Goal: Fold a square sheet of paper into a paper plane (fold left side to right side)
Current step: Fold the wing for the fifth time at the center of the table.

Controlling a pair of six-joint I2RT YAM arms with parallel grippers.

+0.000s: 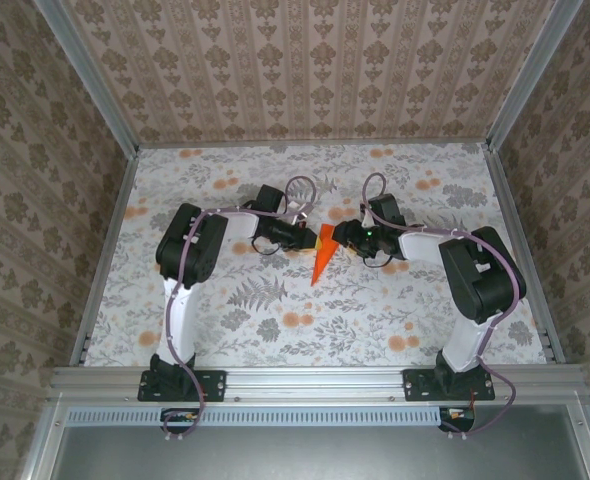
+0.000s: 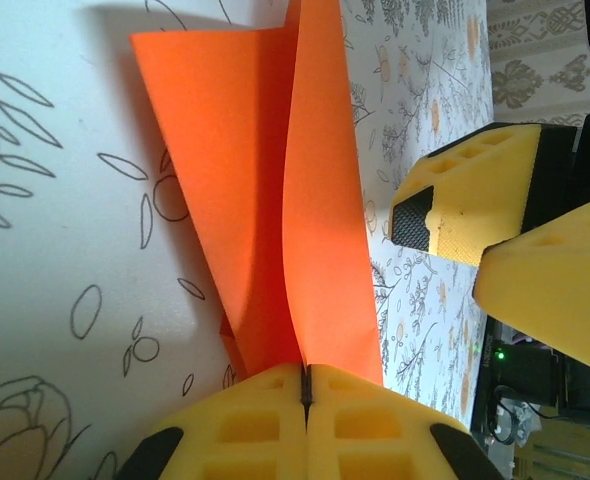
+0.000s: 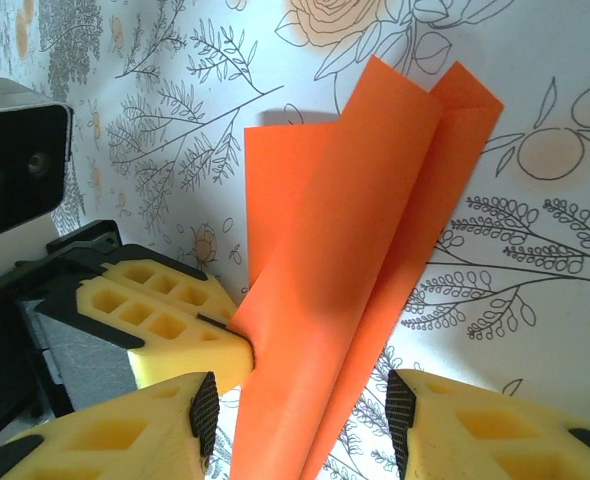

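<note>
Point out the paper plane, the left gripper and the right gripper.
paper plane (image 2: 265, 180), left wrist view, on its broad folded flap.
left gripper (image 2: 306, 380), left wrist view, at the seam between its shut fingertips, which pinch the paper.
right gripper (image 3: 300, 420), right wrist view, midway between its open fingertips.

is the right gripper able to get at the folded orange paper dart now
Likely yes: the right gripper stands open with the folded orange paper dart between its fingers; the left gripper pinches it alongside.

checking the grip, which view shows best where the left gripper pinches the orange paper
Left wrist: close up, the left gripper is shut on the orange paper. Right wrist shows that pinch sidelong; top external, tiny.
</note>
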